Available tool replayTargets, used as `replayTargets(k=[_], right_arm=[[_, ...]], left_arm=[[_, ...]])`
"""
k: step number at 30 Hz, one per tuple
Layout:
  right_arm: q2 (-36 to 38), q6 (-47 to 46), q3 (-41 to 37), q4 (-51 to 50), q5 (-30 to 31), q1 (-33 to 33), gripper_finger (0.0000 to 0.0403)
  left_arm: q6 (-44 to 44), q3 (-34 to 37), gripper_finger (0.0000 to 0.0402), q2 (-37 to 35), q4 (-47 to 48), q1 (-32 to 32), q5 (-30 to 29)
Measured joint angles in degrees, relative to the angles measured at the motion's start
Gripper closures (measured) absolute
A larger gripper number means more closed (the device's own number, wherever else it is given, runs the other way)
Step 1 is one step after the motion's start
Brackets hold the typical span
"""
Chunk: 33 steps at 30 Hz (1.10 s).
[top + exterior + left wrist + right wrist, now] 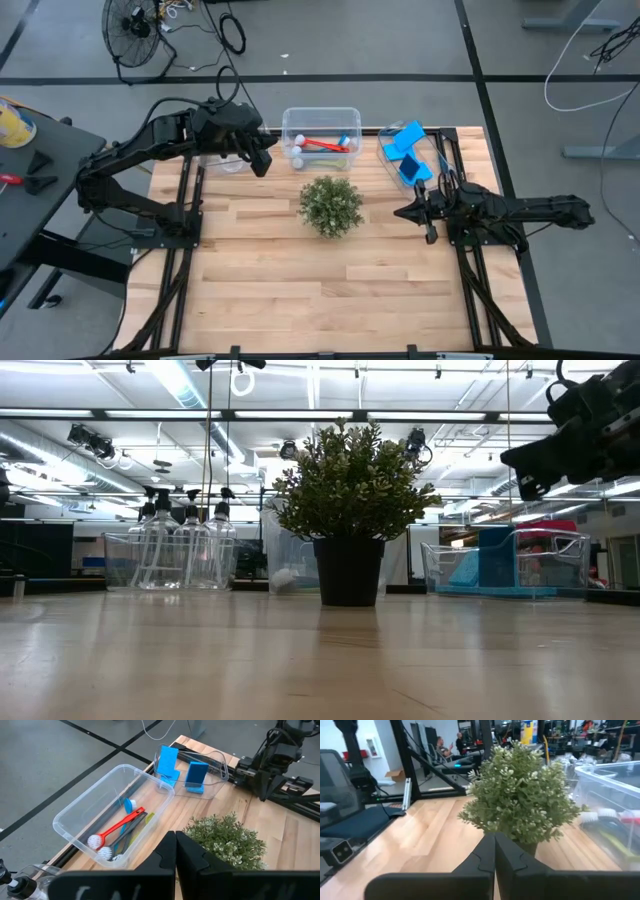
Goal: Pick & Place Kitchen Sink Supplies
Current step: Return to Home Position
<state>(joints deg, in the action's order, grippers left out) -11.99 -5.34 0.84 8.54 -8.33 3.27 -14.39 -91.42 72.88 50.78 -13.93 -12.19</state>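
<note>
**Supplies sit in three bins, both claws empty**

The dish brushes [120, 827] lie in the middle bin [75, 815] at the back edge of the surface [300, 290]. The blue sponges [196, 776] stand in the right bin [220, 767], and the bottles [185, 535] stand in the left bin [115, 560]. A potted plant [331, 205] stands in front of the middle bin. The left claw [262, 160] hangs just beside the middle bin and the right claw [400, 212] is near the plant. Both are clenched on nothing.

near tabletop [300, 285] — bare | plant [331, 205] mid-table — obstacle | bins [320, 110] line far edge
</note>
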Motion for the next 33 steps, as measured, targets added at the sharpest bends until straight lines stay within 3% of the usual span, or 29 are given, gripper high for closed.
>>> replayTargets(k=[8,18,33], right_arm=[[6.13,0.28,0.0,-7.18,1.25,0.0,0.0399],[11.96,1.35,0.04,-7.02,1.52,0.0,0.0399],[12.02,1.39,0.07,-7.0,1.48,0.0,0.0399]], left_arm=[[0.0,0.0,0.0399,0.0,0.0,0.01,-0.01],[0.0,0.0,0.0399,0.0,0.0,0.0,-0.01],[-0.01,-0.02,0.0399,-0.02,0.0,0.02,0.0]])
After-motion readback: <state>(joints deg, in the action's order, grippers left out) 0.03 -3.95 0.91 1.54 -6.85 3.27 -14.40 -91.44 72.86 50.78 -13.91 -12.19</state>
